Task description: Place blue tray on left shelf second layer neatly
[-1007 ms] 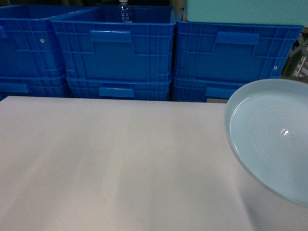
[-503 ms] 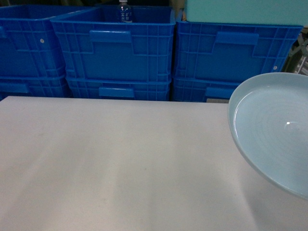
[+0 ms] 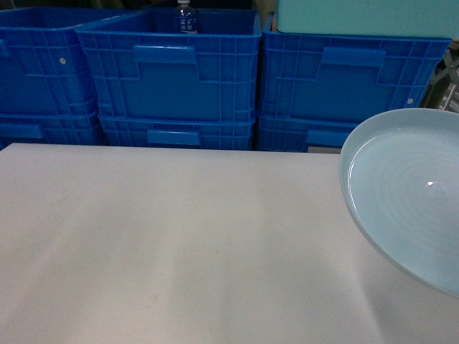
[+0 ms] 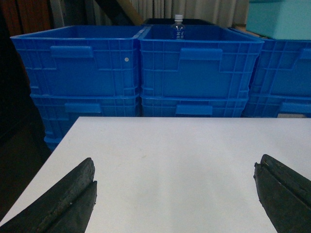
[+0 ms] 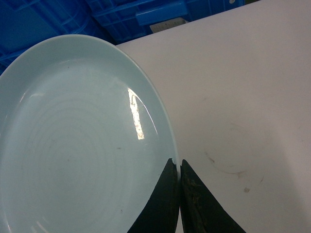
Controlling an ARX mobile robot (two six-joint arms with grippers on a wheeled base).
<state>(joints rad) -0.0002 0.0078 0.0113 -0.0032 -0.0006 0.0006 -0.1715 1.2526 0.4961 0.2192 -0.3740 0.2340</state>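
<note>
The right claw (image 5: 179,167) pinches only the rim of the blue tray (image 5: 77,141), held above the white table (image 3: 179,236) at its right side, so the tray may slip or tilt while carried, and no shelf seems visible yet.

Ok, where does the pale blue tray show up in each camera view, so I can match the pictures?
Head: the blue tray fills the right edge, raised above the white table.
Left wrist: not in it; only the open left claw over the table.
Right wrist: it fills the left half, its rim pinched in the right claw.
Shared landmark: the dark blue crates behind the table's far edge.
</note>
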